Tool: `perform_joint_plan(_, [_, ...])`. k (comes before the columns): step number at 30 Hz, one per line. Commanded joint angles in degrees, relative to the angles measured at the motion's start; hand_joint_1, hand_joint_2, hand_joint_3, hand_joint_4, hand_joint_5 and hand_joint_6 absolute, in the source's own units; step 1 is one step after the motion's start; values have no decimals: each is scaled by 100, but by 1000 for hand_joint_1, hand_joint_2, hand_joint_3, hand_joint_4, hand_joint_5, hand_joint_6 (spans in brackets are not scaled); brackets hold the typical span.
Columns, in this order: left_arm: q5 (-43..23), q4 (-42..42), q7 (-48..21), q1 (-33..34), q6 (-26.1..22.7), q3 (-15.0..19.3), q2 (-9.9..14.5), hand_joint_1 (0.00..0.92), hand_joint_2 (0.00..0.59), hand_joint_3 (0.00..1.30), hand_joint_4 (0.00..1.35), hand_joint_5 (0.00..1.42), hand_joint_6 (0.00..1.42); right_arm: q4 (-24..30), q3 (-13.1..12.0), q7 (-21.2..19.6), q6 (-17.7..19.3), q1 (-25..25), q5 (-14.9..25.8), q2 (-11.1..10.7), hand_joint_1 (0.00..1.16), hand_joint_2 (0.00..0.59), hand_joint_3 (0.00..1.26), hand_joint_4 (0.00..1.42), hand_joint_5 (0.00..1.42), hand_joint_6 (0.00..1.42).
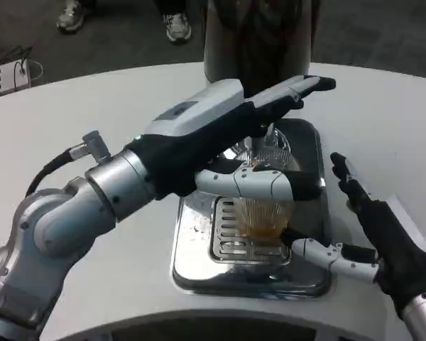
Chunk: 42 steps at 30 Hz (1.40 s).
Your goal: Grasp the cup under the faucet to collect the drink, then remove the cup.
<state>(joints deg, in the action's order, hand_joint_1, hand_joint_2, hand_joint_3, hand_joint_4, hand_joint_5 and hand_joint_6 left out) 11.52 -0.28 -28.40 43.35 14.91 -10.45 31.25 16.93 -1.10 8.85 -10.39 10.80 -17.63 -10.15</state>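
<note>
Amber drink, cup [264, 213], left hand [227, 135] open

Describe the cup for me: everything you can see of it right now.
The clear ribbed plastic cup stands upright on the slotted metal grate of the shiny drip tray, under the dispenser. Amber liquid fills its lower part. The left hand is spread open in front of its upper half, hiding the rim; the right hand is beside it, apart.

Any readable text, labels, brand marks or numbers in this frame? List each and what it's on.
None readable.
The left hand has a grey patch on its white back, too blurred to tell whether it is a mark.
The ribbed clear plastic cup, the shiny metal drip tray, the dark metal drink dispenser and the right hand carry no visible lettering.
</note>
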Motion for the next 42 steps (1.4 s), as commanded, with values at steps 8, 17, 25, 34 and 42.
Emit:
perform_joint_plan(8, [-73,-362,-244,-420,-315,186,108,0,0,79,10,112,181,-403,212,-149,109,344,108,-18,754,208,0,0,12,1])
perform_joint_plan(17, [-324,-748,146,-755,-348,686,-79,0,0,86,18,117,188,-533,283,-177,122,504,176,-5,754,208,0,0,14,1])
perform_joint_plan(25, [-495,-966,689,-1077,-80,1120,-442,0,4,89,21,123,201,-577,295,-162,120,566,210,-14,754,208,0,0,14,1])
perform_joint_plan(34, [-543,-1115,826,-1383,-60,1401,-432,0,6,117,51,139,219,-625,313,-176,121,617,221,-4,754,208,0,0,31,1])
perform_joint_plan(42, [-449,-1544,847,-2353,-153,1758,-197,0,8,118,49,142,221,-845,396,-235,166,852,239,64,754,208,0,0,38,11])
